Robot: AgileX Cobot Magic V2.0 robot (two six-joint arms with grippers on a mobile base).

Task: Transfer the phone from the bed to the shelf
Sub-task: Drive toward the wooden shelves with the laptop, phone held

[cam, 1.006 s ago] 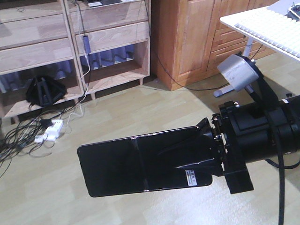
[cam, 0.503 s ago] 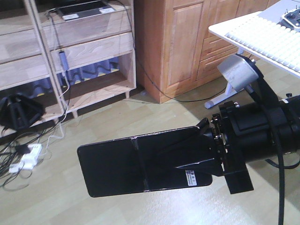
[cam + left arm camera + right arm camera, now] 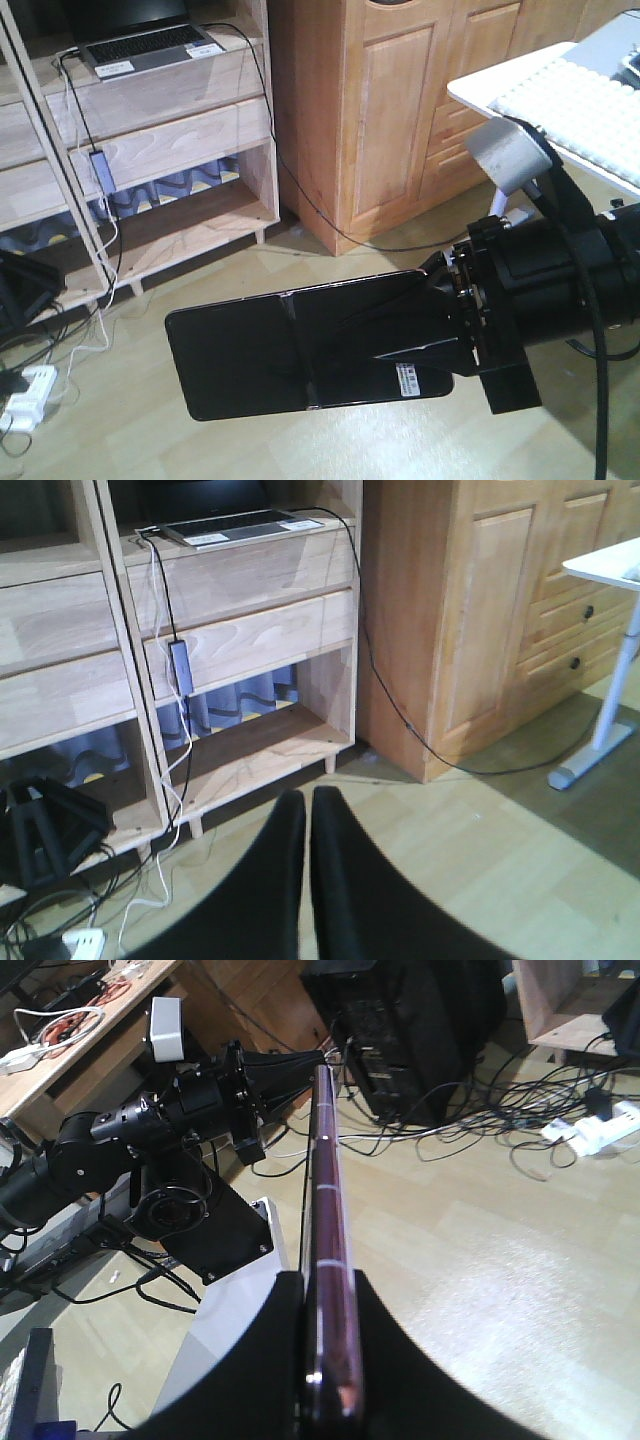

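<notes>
The phone (image 3: 290, 350), a glossy black slab with a white sticker near one end, hangs on edge above the wooden floor. My right gripper (image 3: 400, 335) is shut on its sticker end. In the right wrist view the phone (image 3: 328, 1200) shows edge-on, its pinkish edge squeezed between the two black fingers (image 3: 265, 1360). My left gripper (image 3: 308, 798) is shut with nothing in it and points at the floor in front of the shelf (image 3: 250, 645). The pale-wood shelf (image 3: 170, 95) stands at the back left. The bed is out of view.
A grey laptop (image 3: 140, 45) lies on an upper shelf board, with cables hanging down from it. An orange-brown cabinet (image 3: 380, 110) stands right of the shelf. A white table (image 3: 560, 90) juts in at the right. A power strip (image 3: 25, 405) and cords lie on the floor at the left.
The shelf and cabinet have slid left and down in the front view, bringing the laptop into sight. The phone and right gripper keep the same place in the frame.
</notes>
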